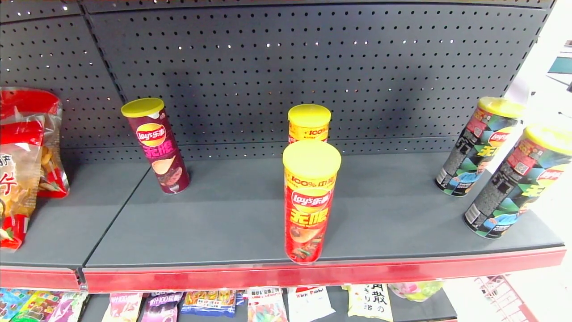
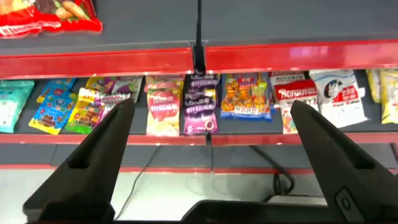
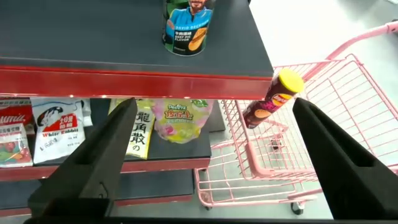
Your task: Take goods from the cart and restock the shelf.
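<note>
**Jaws spread and empty on both arms; restocking is part done**

The left gripper [image 2: 212, 104] and the right gripper [image 3: 214, 102] both stand wide apart with nothing between their fingers, low in front of the shelf [image 1: 214, 223].

Five cans already stand upright on the shelf. A purple can [image 1: 156, 145] is far left. Two red cans are in the middle, one far [image 1: 309, 123] and one near the front edge [image 1: 309, 201]. Two black cans [image 1: 480, 147] are at the right.

At least one item is left to move: a cart can [image 3: 273, 99] with a yellow lid leans tilted against the wire inside the pink cart [image 3: 348, 137], which sits to the right of the shelf and lower. The rest of the basket looks bare, though only part of it shows, so more goods may lie unseen.

Wide gaps remain on either side of the red cans, so there is room for it.

Snack bags [image 1: 27, 156] fill the far left of the shelf, and more packets [image 2: 199, 102] lie on the lower shelf. The cart's wire wall and the shelf's red lip [image 3: 124, 81] stand in the way of the lift.
</note>
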